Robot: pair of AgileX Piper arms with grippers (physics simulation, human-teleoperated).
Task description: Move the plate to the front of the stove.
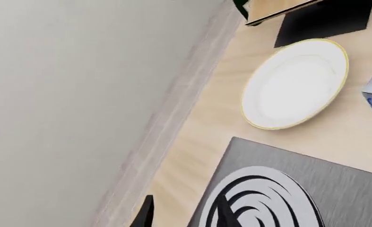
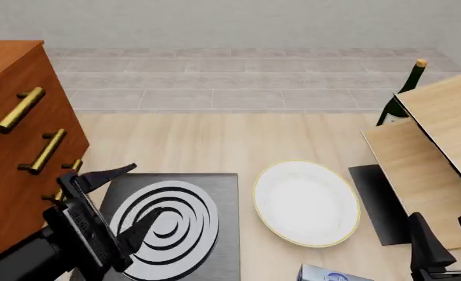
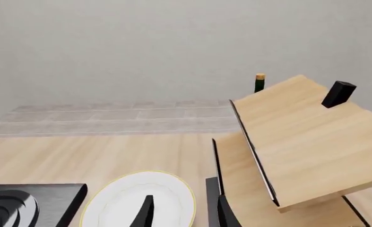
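While filling the left edge of the desk (image 2: 214,137), stands a wooden drawer chest (image 2: 15,140) with brass handles. Opposite, along the right edge, rises a pale wooden rack (image 2: 433,146), fronting a green bottle (image 2: 398,96). Lies flat near the front edge, left of centre: stove (image 2: 176,225), rings up. Sits just right of it, apart, mid-desk: plate (image 2: 307,202), beside a black mat (image 2: 375,202). Hangs over the stove's left part, fingers spread, empty: left gripper (image 2: 117,202). Waits at the front right corner, fingers parted, empty: right gripper (image 2: 447,231). Peeks in at the front edge: blue carton (image 2: 332,274).

Matte black arms with tapered, pointed jaws.
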